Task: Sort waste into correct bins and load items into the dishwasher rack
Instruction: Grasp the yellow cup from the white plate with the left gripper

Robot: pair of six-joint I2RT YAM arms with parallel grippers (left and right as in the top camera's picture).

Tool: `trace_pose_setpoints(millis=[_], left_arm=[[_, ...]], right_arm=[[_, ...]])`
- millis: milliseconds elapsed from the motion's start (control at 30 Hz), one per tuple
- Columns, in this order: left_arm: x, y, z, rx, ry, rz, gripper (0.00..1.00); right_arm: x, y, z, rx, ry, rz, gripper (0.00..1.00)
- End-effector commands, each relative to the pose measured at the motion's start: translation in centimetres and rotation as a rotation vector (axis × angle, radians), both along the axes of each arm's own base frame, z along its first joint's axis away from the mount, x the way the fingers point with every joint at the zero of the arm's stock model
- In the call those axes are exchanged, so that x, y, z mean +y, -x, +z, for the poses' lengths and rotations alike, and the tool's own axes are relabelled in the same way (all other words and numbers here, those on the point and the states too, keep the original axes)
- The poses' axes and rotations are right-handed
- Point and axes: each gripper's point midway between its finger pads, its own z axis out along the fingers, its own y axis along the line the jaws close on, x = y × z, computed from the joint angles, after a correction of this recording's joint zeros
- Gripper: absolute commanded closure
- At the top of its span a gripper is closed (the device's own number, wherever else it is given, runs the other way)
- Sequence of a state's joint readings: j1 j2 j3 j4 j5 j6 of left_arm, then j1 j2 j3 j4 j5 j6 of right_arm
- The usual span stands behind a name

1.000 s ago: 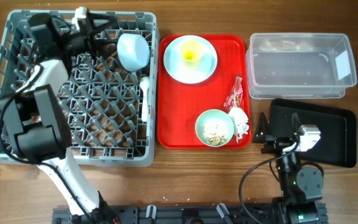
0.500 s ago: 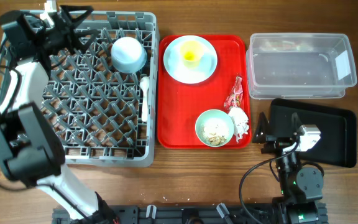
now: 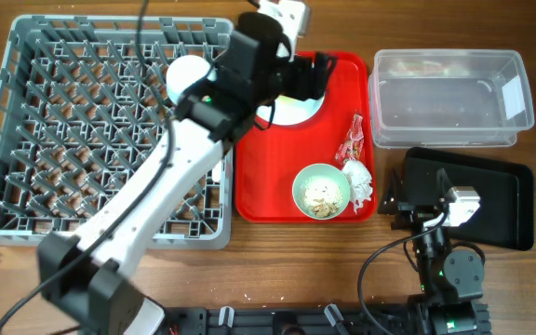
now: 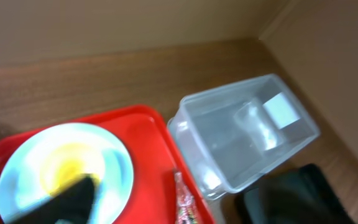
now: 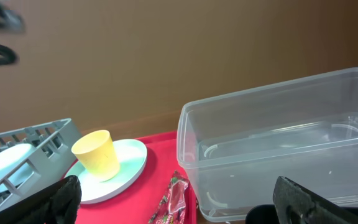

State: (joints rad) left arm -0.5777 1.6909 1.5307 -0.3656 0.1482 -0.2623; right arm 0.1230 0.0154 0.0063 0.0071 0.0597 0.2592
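From where I stand, the left gripper (image 3: 313,74) hangs over the pale blue round plate (image 5: 128,163) on the flat red serving tray (image 3: 259,186), its jaws mostly open, though I cannot tell whether they are moving. A smooth, tapered yellow cup (image 5: 98,153) stands on the plate. The right gripper (image 3: 397,199) rests jaws spread beside the shallow black rectangular tray (image 3: 496,200). The red-and-white crinkled snack wrapper (image 3: 352,141) and crumpled white tissue (image 3: 359,181) lie beside the mint-green bowl (image 3: 299,186) (beige crumbly scraps (image 3: 322,194) inside).
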Motion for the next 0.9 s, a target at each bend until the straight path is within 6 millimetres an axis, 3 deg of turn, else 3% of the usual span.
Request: trace_pose_setpoints(millis=[0, 33, 100, 167, 267, 433, 467, 500, 600, 633, 667, 700, 767, 800, 867], left_arm=[[-0.5, -2.1, -8.4, 0.088, -0.155, 0.032, 0.62], [-0.5, -2.8, -10.5, 0.097, -0.198, 0.042, 0.62], [-0.7, -3.9, -13.6, 0.063, -0.284, 0.005, 0.71], [-0.8, -4.7, -15.8, 0.068, -0.307, 0.019, 0.71], [0.5, -6.0, -17.5, 0.054, -0.369, 0.096, 0.71], [0.6, -6.1, -21.0, 0.095, -0.400, 0.091, 0.71], [0.7, -6.2, -21.1, 0.098, -0.402, 0.094, 0.80], [1.0, -6.6, -20.6, 0.083, -0.398, 0.110, 0.96], [1.2, -7.6, -15.9, 0.010, -0.347, 0.145, 0.96], [1.1, -7.3, -13.3, -0.012, -0.317, 0.139, 0.96], [0.8, -6.1, -7.8, -0.039, -0.223, 0.123, 0.96], [0.5, -3.9, -3.4, -0.029, -0.124, 0.082, 0.96], [1.8, 0.8, 2.5, 0.026, -0.002, 0.015, 0.96], [3.6, 3.1, 3.7, 0.093, 0.025, 0.023, 0.96], [6.7, 7.0, 4.1, 0.240, 0.054, -0.009, 0.96]], right_arm=[[0.2, 0.0, 0.2, -0.010, 0.007, 0.012, 0.00], [0.2, 0.0, 0.2, -0.010, 0.007, 0.012, 0.00], [0.2, 0.0, 0.2, -0.010, 0.007, 0.012, 0.00], [0.2, 0.0, 0.2, -0.010, 0.007, 0.012, 0.00], [0.2, 0.0, 0.2, -0.010, 0.007, 0.012, 0.00], [0.2, 0.0, 0.2, -0.010, 0.007, 0.012, 0.00], [0.2, 0.0, 0.2, -0.010, 0.007, 0.012, 0.00], [0.2, 0.0, 0.2, -0.010, 0.007, 0.012, 0.00], [0.2, 0.0, 0.2, -0.010, 0.007, 0.012, 0.00], [0.2, 0.0, 0.2, -0.011, 0.007, 0.012, 0.00], [0.2, 0.0, 0.2, -0.010, 0.007, 0.012, 0.00], [0.2, 0.0, 0.2, -0.010, 0.007, 0.012, 0.00], [0.2, 0.0, 0.2, -0.010, 0.007, 0.012, 0.00], [0.2, 0.0, 0.2, -0.010, 0.007, 0.012, 0.00], [0.2, 0.0, 0.2, -0.010, 0.007, 0.012, 0.00]])
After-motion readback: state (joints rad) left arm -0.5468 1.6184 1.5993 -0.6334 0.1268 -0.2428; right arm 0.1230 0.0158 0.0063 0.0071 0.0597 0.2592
